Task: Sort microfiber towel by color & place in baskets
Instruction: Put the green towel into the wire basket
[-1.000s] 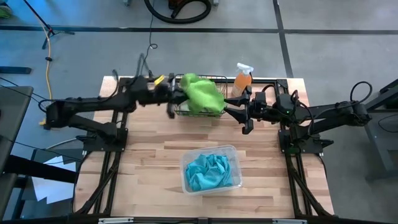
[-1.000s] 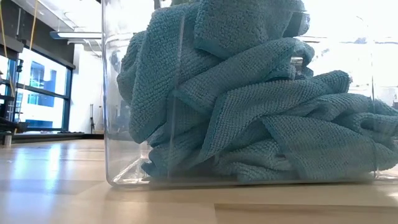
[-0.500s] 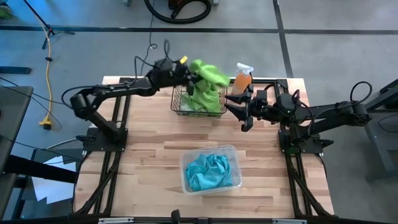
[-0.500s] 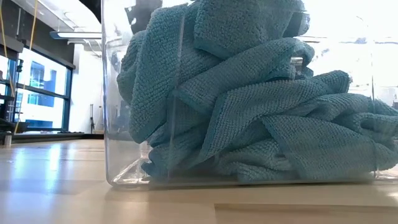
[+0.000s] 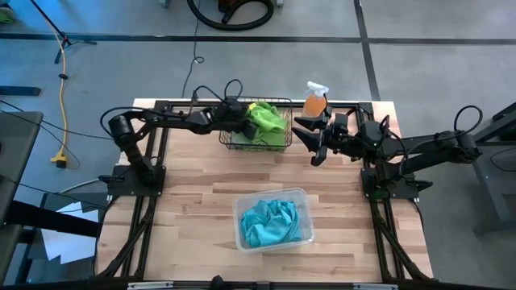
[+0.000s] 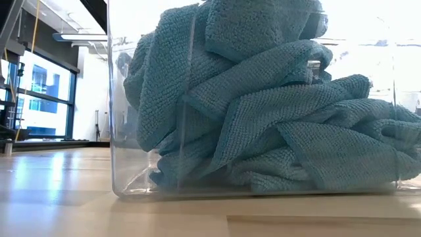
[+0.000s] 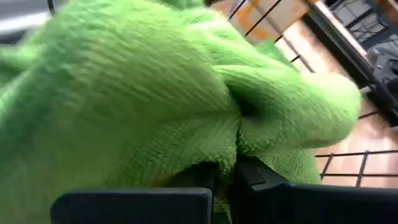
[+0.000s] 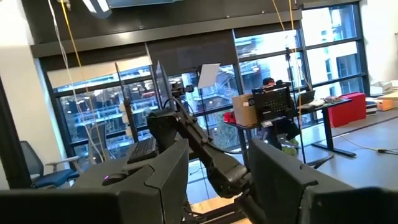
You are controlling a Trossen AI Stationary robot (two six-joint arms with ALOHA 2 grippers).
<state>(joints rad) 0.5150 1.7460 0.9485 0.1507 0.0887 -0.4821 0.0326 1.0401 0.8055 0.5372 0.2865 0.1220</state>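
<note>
A black wire basket stands at the table's far middle, with lime green towels bunched inside it. My left gripper reaches into the basket from the left and is shut on a lime green towel, which fills the left wrist view. A clear tub near the front holds turquoise towels. The tub and its towels fill the low view. My right gripper is open and empty, just right of the basket. My left gripper pinches a bunched fold of the lime green towel between its two fingers. It comes from the table's left, slanting down. The towel lies heaped in the basket on the other green cloth; the number of layers pinched does not show.
An orange spray bottle stands at the far edge between the basket and my right gripper. Bare wood lies between the basket and the tub and at the table's left. Basket wires show beside the towel in the left wrist view.
My left gripper carried the lime green towel up over the basket's far side, then came down into the basket. The towel, which was spread above the rim, now sits bunched inside. My right gripper has kept still.
</note>
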